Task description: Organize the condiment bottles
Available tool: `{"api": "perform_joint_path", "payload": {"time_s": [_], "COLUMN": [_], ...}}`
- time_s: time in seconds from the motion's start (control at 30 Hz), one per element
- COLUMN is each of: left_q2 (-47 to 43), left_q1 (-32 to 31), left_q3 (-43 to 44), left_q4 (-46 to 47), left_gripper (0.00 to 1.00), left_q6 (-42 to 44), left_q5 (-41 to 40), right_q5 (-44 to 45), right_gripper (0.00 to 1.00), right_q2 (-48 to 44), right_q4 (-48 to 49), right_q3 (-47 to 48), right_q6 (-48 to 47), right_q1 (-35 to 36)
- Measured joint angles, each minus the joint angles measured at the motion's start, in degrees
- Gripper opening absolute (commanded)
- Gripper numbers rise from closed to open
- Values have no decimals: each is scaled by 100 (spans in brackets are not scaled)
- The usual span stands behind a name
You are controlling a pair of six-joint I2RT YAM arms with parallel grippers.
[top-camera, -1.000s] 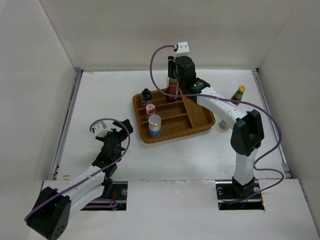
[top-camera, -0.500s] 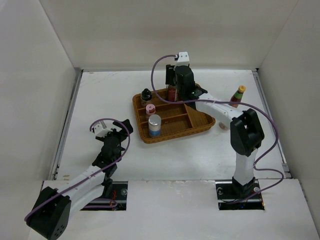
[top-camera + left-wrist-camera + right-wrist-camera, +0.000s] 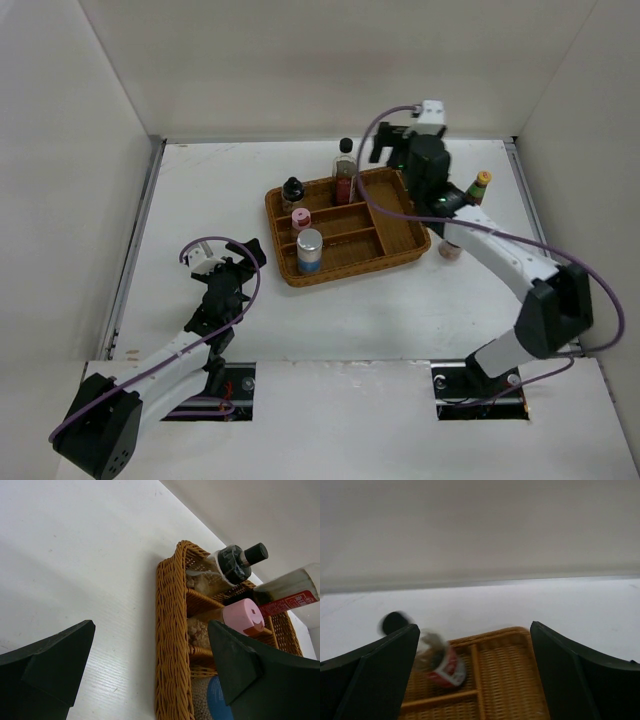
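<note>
The right gripper [image 3: 388,150] has drawn back rightward from the tall clear bottle [image 3: 345,168], its jaws now spreading wide and holding nothing. The bottle is standing upright in the far compartment of the wicker tray [image 3: 340,270]. The green bottle [image 3: 478,187] is standing on the table [image 3: 200,200], right of the tray. The left gripper [image 3: 151,626] is hovering, fingers splayed and empty.

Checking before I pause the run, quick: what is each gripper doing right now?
Left gripper: open, holding nothing.
Right gripper: open, holding nothing.
</note>
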Motion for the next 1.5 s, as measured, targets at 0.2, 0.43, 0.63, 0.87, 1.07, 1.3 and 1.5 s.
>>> {"api": "perform_joint_path", "payload": {"time_s": [0.2, 0.43, 0.63, 0.87, 1.07, 1.3, 1.5], "left_q2": [28, 107, 214, 271, 289, 286, 289], "left_q1": [-2, -4, -33, -42, -39, -37, -37], "left_q3": [0, 0, 0, 0, 0, 0, 0], "left_q4": [7, 15, 46, 74, 98, 125, 127], "left_gripper": [100, 100, 100, 100, 100, 100, 100], "left_q6": [0, 0, 0, 0, 0, 0, -2], "left_q5": [0, 2, 2, 20, 22, 66, 120], "right_q5": [894, 1261, 1069, 953, 1064, 1333, 1451], "right_gripper": [100, 100, 90, 52, 31, 29, 30], "right_q2": [-970, -356, 210, 463, 457, -439, -1561], "right_q4": [-111, -662, -848, -925, -909, -898, -415], "right_q3": [-911, -1051, -1049, -1049, -1051, -1325, -1357], "right_q6": [343, 551, 649, 754, 745, 295, -52], "right_q1": [-1784, -2509, -2695, -2767, -2756, -2422, -1239]}}
